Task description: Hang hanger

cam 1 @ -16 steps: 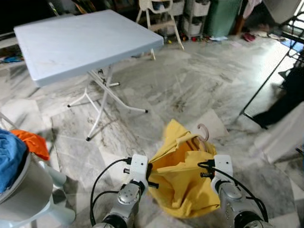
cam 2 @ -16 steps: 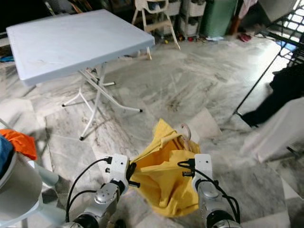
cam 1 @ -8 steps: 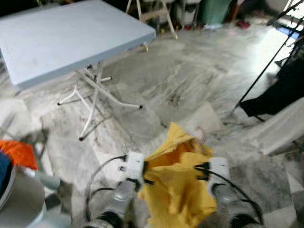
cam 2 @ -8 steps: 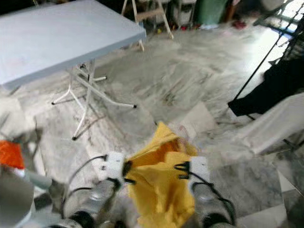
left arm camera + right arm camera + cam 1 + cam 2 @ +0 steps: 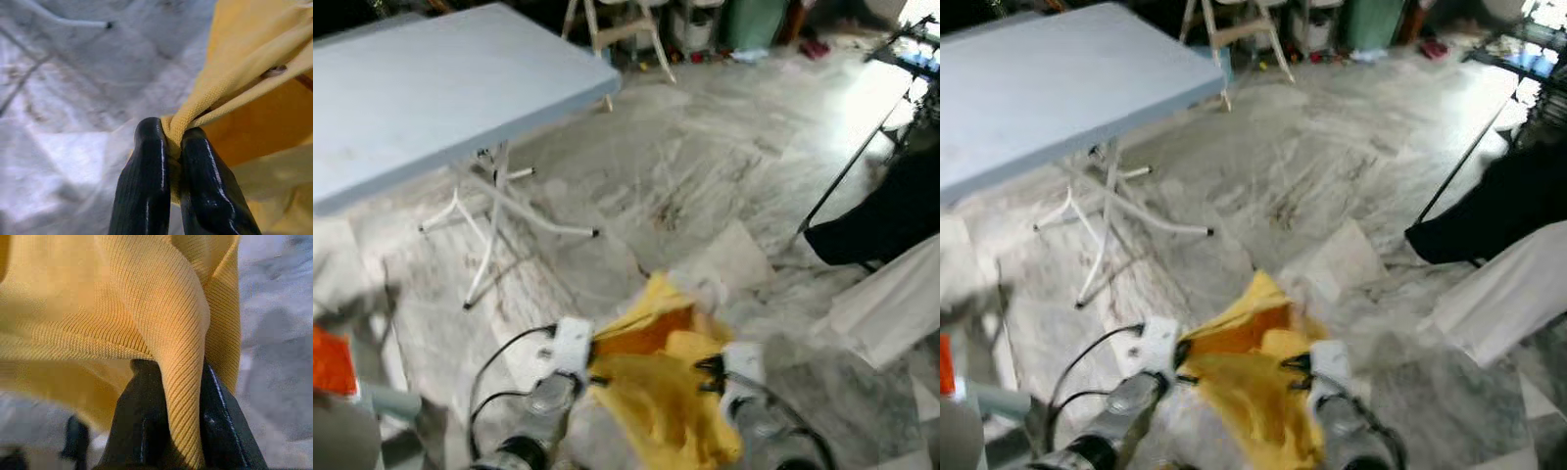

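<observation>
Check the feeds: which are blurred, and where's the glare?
Both eye views are motion-smeared, worst around the yellow garment and arms; daylight glares off the marble floor at upper right. Left wrist view is sharp on the left hand; right wrist view is sharp on the right hand, background soft.

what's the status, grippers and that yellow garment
Left gripper shut on yellow garment. Right gripper shut on it too. Garment held up between both, over marble floor. Folding table ahead-left.

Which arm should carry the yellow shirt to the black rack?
Right, probably. Both grippers are clamped on the yellow shirt: left gripper, right gripper. The black rack stands on the robot's right, so the right arm is nearer. The hanger's hook is too blurred to place.
</observation>
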Controlling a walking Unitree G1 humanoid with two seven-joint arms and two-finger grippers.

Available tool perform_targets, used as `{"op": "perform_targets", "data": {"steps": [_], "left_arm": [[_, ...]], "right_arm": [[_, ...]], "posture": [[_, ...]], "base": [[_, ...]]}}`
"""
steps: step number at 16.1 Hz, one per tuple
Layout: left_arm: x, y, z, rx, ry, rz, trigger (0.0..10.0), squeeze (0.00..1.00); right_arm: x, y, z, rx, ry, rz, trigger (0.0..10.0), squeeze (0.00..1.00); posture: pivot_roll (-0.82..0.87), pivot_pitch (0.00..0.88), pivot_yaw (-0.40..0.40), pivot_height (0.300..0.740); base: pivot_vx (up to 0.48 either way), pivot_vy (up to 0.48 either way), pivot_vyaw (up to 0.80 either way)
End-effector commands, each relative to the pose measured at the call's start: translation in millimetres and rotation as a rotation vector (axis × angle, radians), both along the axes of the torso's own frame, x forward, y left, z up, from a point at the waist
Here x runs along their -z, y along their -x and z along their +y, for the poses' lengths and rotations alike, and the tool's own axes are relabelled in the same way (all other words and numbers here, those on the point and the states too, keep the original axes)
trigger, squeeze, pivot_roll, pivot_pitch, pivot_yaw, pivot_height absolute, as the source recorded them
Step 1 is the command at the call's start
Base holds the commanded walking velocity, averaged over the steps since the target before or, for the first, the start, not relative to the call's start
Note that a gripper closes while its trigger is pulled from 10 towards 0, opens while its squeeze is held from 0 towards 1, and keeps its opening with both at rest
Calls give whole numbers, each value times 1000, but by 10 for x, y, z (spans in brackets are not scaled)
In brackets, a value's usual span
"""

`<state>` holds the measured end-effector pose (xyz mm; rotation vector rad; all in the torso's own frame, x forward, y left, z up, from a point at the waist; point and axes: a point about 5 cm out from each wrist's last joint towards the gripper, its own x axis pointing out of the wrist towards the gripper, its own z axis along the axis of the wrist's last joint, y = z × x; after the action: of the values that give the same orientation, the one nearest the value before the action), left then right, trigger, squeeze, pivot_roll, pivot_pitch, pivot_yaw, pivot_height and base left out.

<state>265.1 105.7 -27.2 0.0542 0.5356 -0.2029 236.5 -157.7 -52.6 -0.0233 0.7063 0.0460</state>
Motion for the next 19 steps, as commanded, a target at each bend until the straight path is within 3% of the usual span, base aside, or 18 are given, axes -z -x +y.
{"op": "perform_targets", "data": {"steps": [1, 4, 5, 7, 10, 12, 15, 16, 19], "left_arm": [[-42, -121, 640, -149, -176, 70, 10000, 0], [153, 110, 703, -88, -270, 184, 10000, 0], [285, 290, 725, -24, -331, 268, 10000, 0], [386, 444, 759, -43, -331, 350, 10000, 0], [424, 507, 736, 0, -334, 362, 10000, 0], [405, 483, 740, 62, -323, 347, 10000, 0], [370, 444, 848, -25, -286, 341, 10000, 0], [358, 431, 871, -85, -221, 339, 10000, 0], [392, 482, 835, -18, -248, 357, 10000, 0]], "right_arm": [[113, 198, -308, 93, 63, 86, 10000, 0], [228, 377, -319, 95, 72, 183, 10000, 0], [262, 441, -322, 83, 65, 211, 10000, 0], [273, 463, -338, 77, 76, 223, 10000, 0], [246, 428, -403, 115, 90, 210, 10000, 0], [195, 323, -365, 153, 63, 176, 10000, 0], [220, 341, -257, 38, 95, 195, 10000, 0], [230, 360, -267, 33, 104, 202, 10000, 0], [220, 369, -386, 137, 76, 201, 10000, 0]], "posture": [[-105, 44, 57, 740], [-105, 21, 45, 740], [-96, 3, 30, 740], [-110, 0, 31, 740], [-141, 26, 46, 740], [-134, 22, 29, 740], [-96, 17, 22, 740], [-108, 22, 29, 740], [-101, 23, 34, 740]], "base": [[0, 0, 0], [0, 0, 0], [0, 0, 0], [0, 0, 0], [0, 0, 0], [0, 0, 0], [0, 0, 0], [326, 0, 0], [400, 80, 0]]}}
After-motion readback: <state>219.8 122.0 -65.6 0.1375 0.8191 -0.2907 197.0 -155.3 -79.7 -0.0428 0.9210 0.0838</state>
